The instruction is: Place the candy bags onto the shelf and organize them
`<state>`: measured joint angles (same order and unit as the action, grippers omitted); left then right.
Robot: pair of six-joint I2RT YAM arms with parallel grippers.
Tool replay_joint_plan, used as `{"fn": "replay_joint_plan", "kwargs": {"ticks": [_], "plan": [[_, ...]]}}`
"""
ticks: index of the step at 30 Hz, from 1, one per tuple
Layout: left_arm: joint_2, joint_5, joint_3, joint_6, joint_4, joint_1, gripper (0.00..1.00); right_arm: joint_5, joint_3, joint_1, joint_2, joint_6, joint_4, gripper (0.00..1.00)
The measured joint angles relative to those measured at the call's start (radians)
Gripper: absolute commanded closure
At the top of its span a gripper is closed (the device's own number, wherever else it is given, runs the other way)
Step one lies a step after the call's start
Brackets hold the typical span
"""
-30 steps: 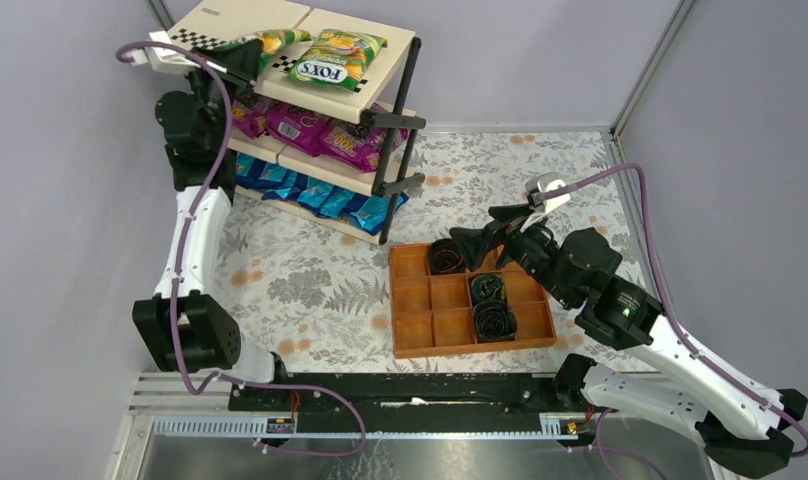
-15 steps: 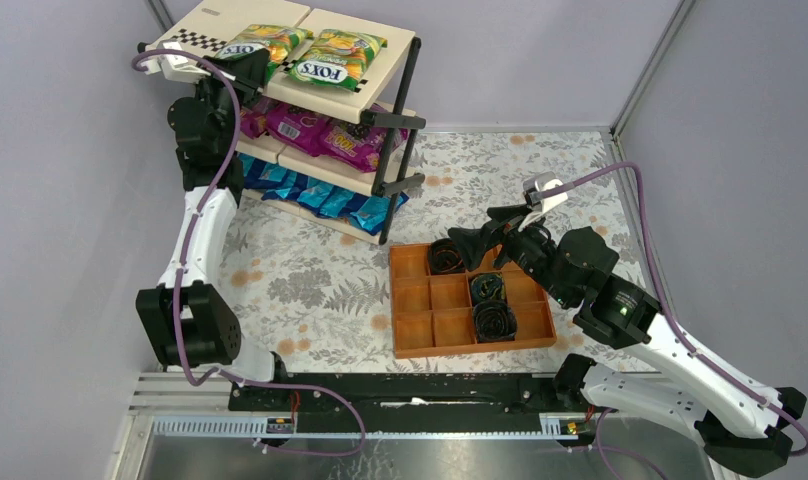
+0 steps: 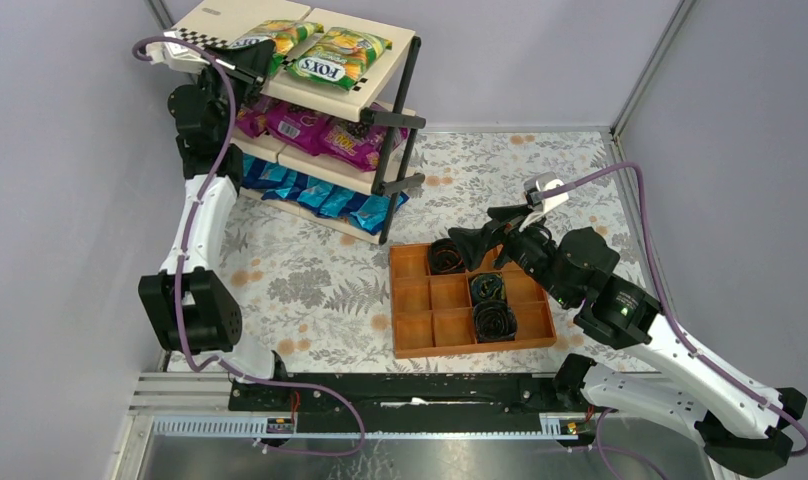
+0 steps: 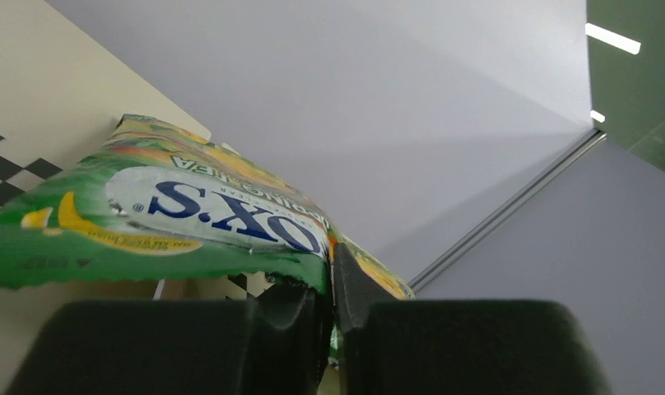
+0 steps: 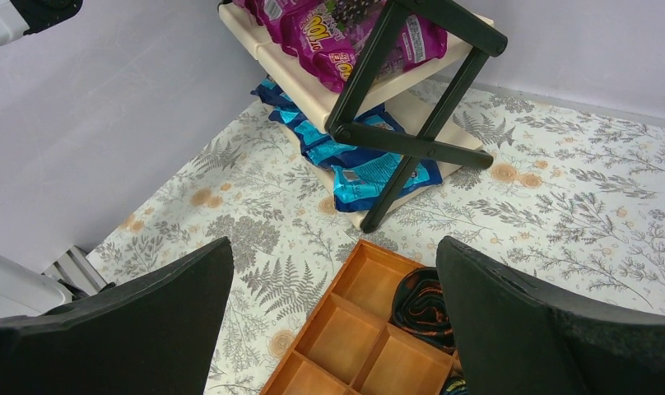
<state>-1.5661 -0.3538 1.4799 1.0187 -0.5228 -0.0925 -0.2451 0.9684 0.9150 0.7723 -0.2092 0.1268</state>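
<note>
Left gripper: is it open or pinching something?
Shut on the green candy bag: the fingers of the left gripper meet, pinching the bag's crinkled edge over the shelf.

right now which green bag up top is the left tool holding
The left green-yellow bag, pinched by the left tool; the right bag lies free.

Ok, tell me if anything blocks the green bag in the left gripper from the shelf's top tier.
Nothing visible does. The left gripper holds the green bag by its edge over the top tier; the other green bag lies beside it.
</note>
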Motion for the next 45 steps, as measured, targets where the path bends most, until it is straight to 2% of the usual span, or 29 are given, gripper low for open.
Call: {"fn": "replay_joint_plan", "kwargs": {"ticks": [2,4,9,11,15,25,28,35,37,41,43,45], "plan": [[0.0,0.005,0.007,0.01,0.01,0.0,0.56,0.0,0.0,0.0,-0.001,-0.002,0.0,0.0],[0.004,0.011,0.015,0.025,0.01,0.0,0.45,0.0,0.0,0.0,-0.003,-0.002,0.0,0.0],[0.046,0.037,0.019,0.01,0.09,0.001,0.3,0.0,0.0,0.0,-0.003,-0.006,0.0,0.0],[0.067,0.053,0.019,-0.002,0.138,0.001,0.17,0.0,0.0,0.0,-0.003,-0.006,-0.001,0.0],[0.127,0.088,0.017,-0.023,0.272,0.001,0.02,0.001,0.0,0.0,-0.003,-0.01,-0.005,0.0],[0.212,0.163,0.022,-0.057,0.487,0.001,0.03,0.002,-0.005,0.0,-0.006,-0.017,-0.005,0.0],[0.23,0.217,0.025,-0.092,0.587,-0.002,0.22,0.002,-0.014,0.0,-0.014,-0.017,-0.005,0.0],[0.232,0.291,0.024,-0.132,0.713,-0.043,0.4,0.001,-0.018,0.0,-0.039,-0.02,-0.005,0.0],[0.232,0.299,0.024,-0.13,0.714,-0.046,0.4,0.002,-0.018,0.0,-0.044,-0.021,-0.005,0.0],[0.232,0.294,0.024,-0.132,0.708,-0.046,0.26,0.002,-0.018,0.0,-0.045,-0.023,-0.004,0.0],[0.232,0.287,0.024,-0.132,0.708,-0.046,0.27,0.002,-0.018,0.0,-0.045,-0.024,-0.005,0.0],[0.232,0.283,0.024,-0.132,0.706,-0.046,0.37,0.002,-0.018,0.0,-0.045,-0.024,-0.004,0.0]]}}
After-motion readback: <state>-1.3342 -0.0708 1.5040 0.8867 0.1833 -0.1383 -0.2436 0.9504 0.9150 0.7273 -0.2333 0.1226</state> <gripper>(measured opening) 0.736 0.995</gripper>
